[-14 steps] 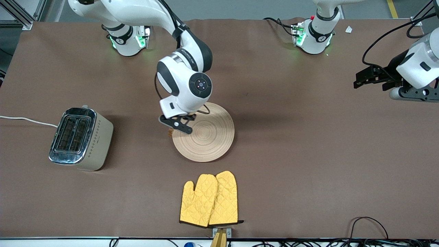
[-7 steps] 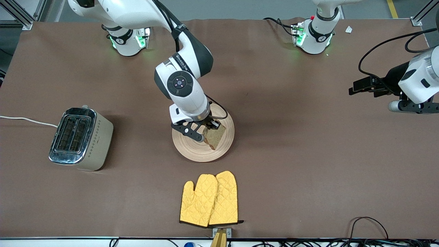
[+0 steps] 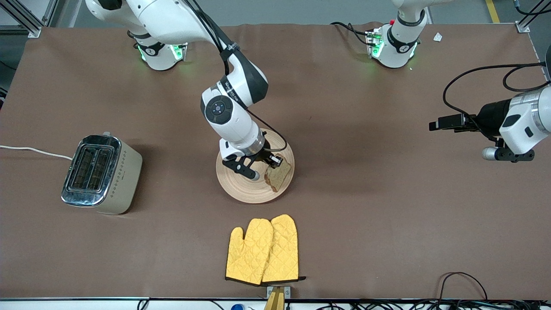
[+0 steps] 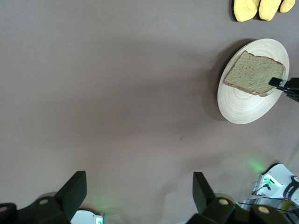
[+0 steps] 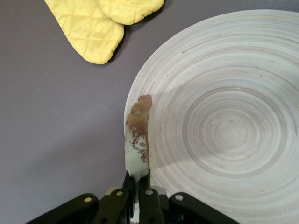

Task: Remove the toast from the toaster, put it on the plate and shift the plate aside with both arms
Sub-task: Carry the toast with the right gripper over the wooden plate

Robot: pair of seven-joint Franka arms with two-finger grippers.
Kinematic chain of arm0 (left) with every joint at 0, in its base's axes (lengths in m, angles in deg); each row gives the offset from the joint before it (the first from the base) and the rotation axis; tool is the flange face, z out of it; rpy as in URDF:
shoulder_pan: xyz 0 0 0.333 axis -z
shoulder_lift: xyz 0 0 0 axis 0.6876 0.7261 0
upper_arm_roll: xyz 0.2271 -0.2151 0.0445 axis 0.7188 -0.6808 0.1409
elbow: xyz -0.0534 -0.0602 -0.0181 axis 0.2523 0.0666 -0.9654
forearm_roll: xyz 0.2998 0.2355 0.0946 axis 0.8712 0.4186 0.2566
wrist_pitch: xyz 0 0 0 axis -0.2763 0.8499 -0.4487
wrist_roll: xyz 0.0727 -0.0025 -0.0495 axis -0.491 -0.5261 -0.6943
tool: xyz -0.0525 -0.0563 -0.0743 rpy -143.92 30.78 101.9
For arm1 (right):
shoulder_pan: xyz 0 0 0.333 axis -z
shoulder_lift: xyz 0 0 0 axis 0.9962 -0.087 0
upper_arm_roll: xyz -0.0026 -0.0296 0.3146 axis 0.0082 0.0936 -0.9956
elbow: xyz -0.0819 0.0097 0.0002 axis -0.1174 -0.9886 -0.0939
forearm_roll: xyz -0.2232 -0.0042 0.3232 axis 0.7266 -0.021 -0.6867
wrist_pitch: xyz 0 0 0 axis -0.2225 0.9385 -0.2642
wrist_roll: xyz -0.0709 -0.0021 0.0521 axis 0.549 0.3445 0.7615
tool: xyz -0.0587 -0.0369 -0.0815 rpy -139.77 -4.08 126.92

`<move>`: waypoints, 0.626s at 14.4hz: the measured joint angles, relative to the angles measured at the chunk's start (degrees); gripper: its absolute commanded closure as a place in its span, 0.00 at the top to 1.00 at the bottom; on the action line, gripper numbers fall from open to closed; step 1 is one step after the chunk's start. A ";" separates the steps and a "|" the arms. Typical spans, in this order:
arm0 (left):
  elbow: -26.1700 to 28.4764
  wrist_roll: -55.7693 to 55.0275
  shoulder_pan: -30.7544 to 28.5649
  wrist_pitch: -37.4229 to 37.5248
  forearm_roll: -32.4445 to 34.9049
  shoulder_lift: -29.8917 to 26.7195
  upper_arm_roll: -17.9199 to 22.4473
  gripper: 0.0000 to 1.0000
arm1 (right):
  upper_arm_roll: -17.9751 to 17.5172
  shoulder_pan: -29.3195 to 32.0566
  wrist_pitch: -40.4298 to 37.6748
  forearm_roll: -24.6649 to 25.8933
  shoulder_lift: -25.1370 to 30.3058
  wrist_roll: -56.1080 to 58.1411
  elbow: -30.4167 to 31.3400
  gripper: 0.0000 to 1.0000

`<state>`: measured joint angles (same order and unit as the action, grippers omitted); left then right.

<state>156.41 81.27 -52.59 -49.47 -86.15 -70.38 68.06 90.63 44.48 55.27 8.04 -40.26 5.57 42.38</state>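
Observation:
The round pale wooden plate [image 3: 241, 189] lies mid-table. My right gripper [image 3: 271, 165] is shut on one edge of the toast [image 3: 278, 176] and holds it tilted just over the part of the plate toward the left arm's end. In the right wrist view the toast [image 5: 138, 140] shows edge-on between the shut fingers [image 5: 138, 181], over the plate's rim [image 5: 224, 135]. The left wrist view shows the plate [image 4: 243, 105] and toast [image 4: 254, 73] from afar. My left gripper [image 3: 440, 125] is open and empty, up in the air over the left arm's end of the table; it also shows in the left wrist view [image 4: 138, 185].
A silver toaster [image 3: 101, 172] with empty slots stands toward the right arm's end. A pair of yellow oven mitts [image 3: 262, 249] lies nearer to the front camera than the plate, also in the wrist views [image 4: 259, 8] [image 5: 93, 23]. Cables run along the table's front edge.
My right gripper carried the toast across the plate toward the left arm's end and turned it flatter. My left arm's hand shifted lower in the front view.

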 measured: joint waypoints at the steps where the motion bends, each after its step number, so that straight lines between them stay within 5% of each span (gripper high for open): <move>1: -0.01 0.00 -0.05 0.00 -0.95 0.52 0.00 1.00 | 0.01 0.44 0.07 -2.11 0.38 3.23 0.84 0.00; 4: -0.02 0.00 -0.06 0.00 -3.05 1.98 -0.02 1.00 | 0.05 2.24 0.02 -7.71 3.34 13.59 5.38 0.00; 9: -0.02 0.00 -0.50 -0.03 -6.36 4.36 0.00 1.00 | 0.04 4.73 0.14 -8.51 6.64 21.21 12.42 0.00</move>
<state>156.39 81.28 -53.10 -49.50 -92.51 -66.02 68.06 90.66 49.21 55.41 -0.47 -33.62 26.78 54.80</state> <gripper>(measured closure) 0.000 0.934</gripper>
